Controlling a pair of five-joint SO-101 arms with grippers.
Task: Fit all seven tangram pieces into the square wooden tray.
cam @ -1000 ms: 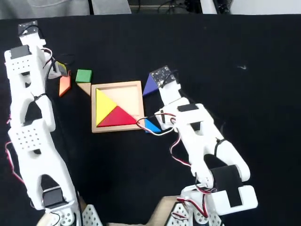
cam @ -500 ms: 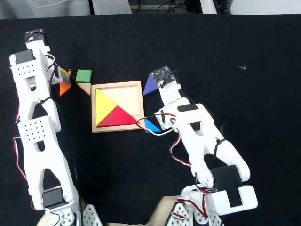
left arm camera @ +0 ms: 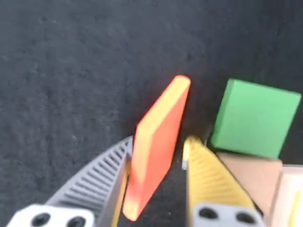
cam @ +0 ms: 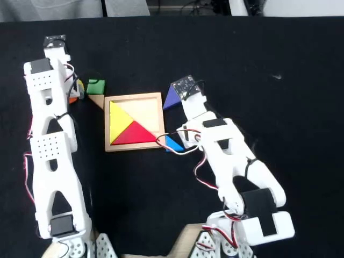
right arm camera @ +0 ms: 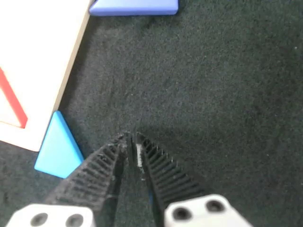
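The square wooden tray (cam: 134, 97) holds a yellow triangle (cam: 119, 120) and a red triangle (cam: 137, 134); its upper right part is bare. My left gripper (left arm camera: 158, 142) is part open around the orange piece (left arm camera: 151, 163), which stands tilted on edge between the fingers. Just beside it lie the green square (left arm camera: 253, 118) and a tan triangle (left arm camera: 251, 175), off the tray's far left corner. My right gripper (right arm camera: 131, 137) is shut on nothing, over the cloth right of the tray (right arm camera: 73, 66), between the light blue triangle (right arm camera: 59, 149) and the dark blue triangle (right arm camera: 135, 7).
In the high view the green square (cam: 96, 86) and tan triangle (cam: 98, 100) sit close against the left arm (cam: 51, 107). The dark blue triangle (cam: 171, 98) and light blue triangle (cam: 173, 143) flank the right arm (cam: 215, 140). Black cloth covers the table.
The left arm has swung right, toward the green square, and now covers most of the orange piece. The right arm and the other pieces have not moved.
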